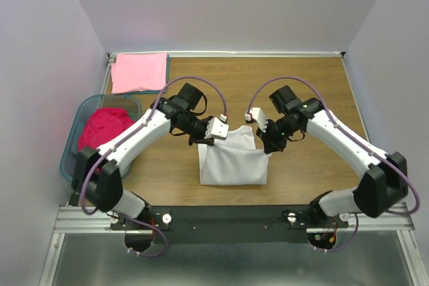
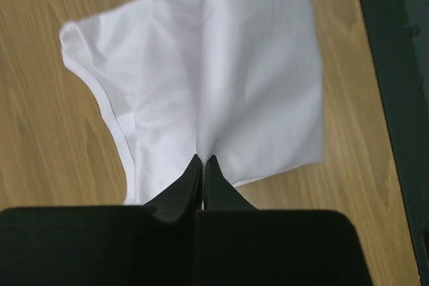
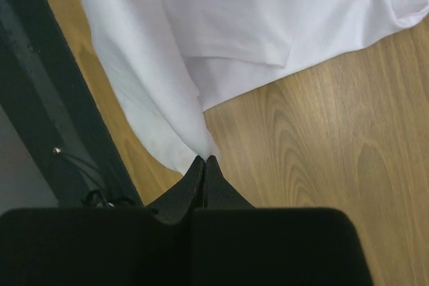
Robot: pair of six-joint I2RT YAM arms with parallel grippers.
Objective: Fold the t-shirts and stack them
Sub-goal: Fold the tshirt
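The white t-shirt (image 1: 233, 159) lies partly folded at the middle of the table, with its far corners lifted. My left gripper (image 1: 202, 140) is shut on its far left corner, and the cloth rises in a pinched fold from the tips (image 2: 203, 159). My right gripper (image 1: 268, 147) is shut on the far right corner (image 3: 204, 159), from which the white t-shirt (image 3: 234, 18) hangs down to the wood. The light pink t-shirt (image 1: 139, 72) lies folded flat at the back left. The magenta-red t-shirt (image 1: 104, 127) sits crumpled in the basket.
A teal plastic basket (image 1: 86, 103) stands at the table's left edge, close beside the left arm. The black mounting rail (image 1: 221, 218) runs along the near edge, just under the shirt's hem. Grey walls enclose the table on three sides.
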